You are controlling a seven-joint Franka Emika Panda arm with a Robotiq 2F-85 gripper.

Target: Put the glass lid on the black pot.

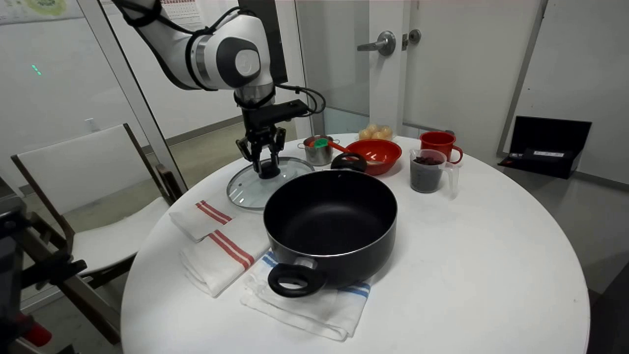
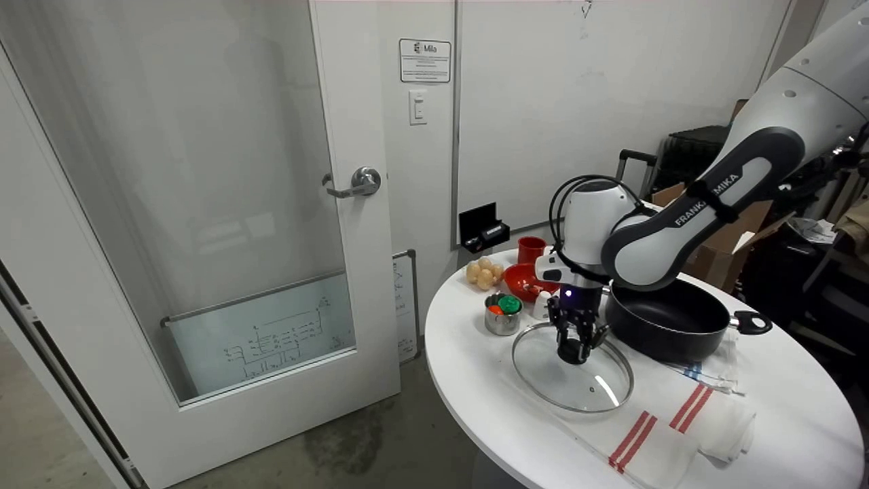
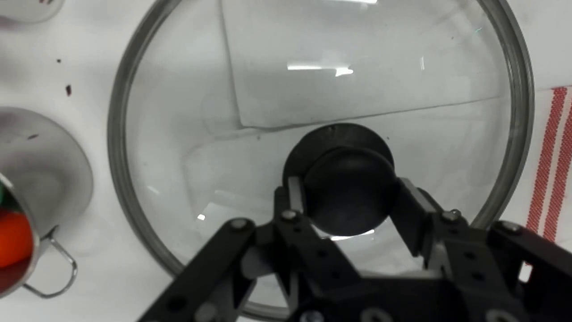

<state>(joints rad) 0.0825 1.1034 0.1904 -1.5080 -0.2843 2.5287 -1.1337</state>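
Observation:
The glass lid (image 1: 245, 189) lies left of the black pot (image 1: 361, 265), over the table and partly over a towel; it also shows in an exterior view (image 2: 543, 380) and fills the wrist view (image 3: 223, 112). My gripper (image 1: 267, 162) points down at the lid's dark knob, with one finger on each side. In the wrist view the fingers (image 3: 348, 183) press against the knob's sides. I cannot tell whether the lid is raised off the table. The pot (image 2: 652, 346) stands uncovered, its inside empty, on a blue-striped towel. It is out of the wrist view.
A steel cup (image 1: 319, 155) with red and green items stands behind the lid. A red bowl (image 1: 376, 157), a red mug (image 1: 435, 142), a measuring cup (image 1: 425, 177) and some eggs (image 1: 376, 132) stand behind the pot. Red-striped towels (image 1: 221, 255) lie in front of the lid.

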